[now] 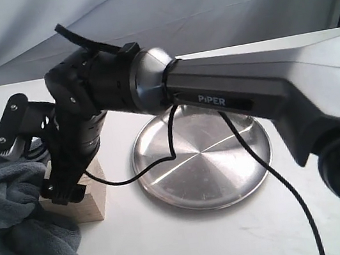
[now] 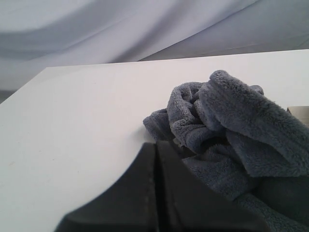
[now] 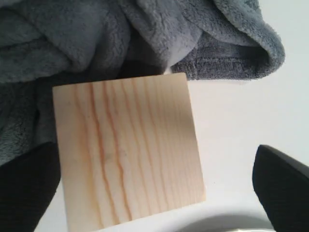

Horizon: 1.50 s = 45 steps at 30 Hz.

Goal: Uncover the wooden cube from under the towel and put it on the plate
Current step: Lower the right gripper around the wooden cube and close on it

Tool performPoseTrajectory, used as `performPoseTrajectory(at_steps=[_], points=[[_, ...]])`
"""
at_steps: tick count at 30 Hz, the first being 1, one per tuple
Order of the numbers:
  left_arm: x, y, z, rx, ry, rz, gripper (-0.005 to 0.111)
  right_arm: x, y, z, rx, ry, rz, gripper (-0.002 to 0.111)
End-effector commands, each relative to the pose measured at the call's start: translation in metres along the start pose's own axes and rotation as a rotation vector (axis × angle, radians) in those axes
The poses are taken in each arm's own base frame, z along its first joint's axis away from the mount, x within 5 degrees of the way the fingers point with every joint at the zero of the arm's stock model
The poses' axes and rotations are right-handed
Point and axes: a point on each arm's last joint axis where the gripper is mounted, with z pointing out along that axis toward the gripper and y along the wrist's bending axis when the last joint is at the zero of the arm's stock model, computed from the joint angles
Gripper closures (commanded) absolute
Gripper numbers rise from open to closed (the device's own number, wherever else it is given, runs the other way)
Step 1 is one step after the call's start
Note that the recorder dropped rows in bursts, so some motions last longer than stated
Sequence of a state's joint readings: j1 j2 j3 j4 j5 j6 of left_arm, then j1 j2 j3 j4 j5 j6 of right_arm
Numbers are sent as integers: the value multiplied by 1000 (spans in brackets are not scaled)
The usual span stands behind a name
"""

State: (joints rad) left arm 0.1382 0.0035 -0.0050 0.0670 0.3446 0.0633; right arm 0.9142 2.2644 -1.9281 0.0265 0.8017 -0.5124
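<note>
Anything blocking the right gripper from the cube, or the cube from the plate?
Nothing visible. The right gripper is open over the uncovered wooden cube; the towel is bunched beside it. Only bare table separates it from the plate.
</note>
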Motion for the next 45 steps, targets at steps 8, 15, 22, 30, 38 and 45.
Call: performPoseTrajectory(at_steps=[8, 15, 22, 30, 38, 45], points=[[1, 0, 0, 0, -6, -7, 107, 2, -1, 16, -91, -81, 4, 7], [1, 0, 0, 0, -6, -7, 107, 7, -2, 34, -84, -74, 11, 7], [1, 0, 0, 0, -6, -7, 107, 14, 1, 49, -97, -44, 9, 7], [1, 0, 0, 0, -6, -7, 107, 20, 4, 61, -109, -20, 10, 7], [1, 0, 0, 0, -6, -7, 107, 20, 4, 61, -106, -24, 10, 12], [1, 0, 0, 0, -6, -7, 107, 19, 4, 61, -102, -28, 10, 45]])
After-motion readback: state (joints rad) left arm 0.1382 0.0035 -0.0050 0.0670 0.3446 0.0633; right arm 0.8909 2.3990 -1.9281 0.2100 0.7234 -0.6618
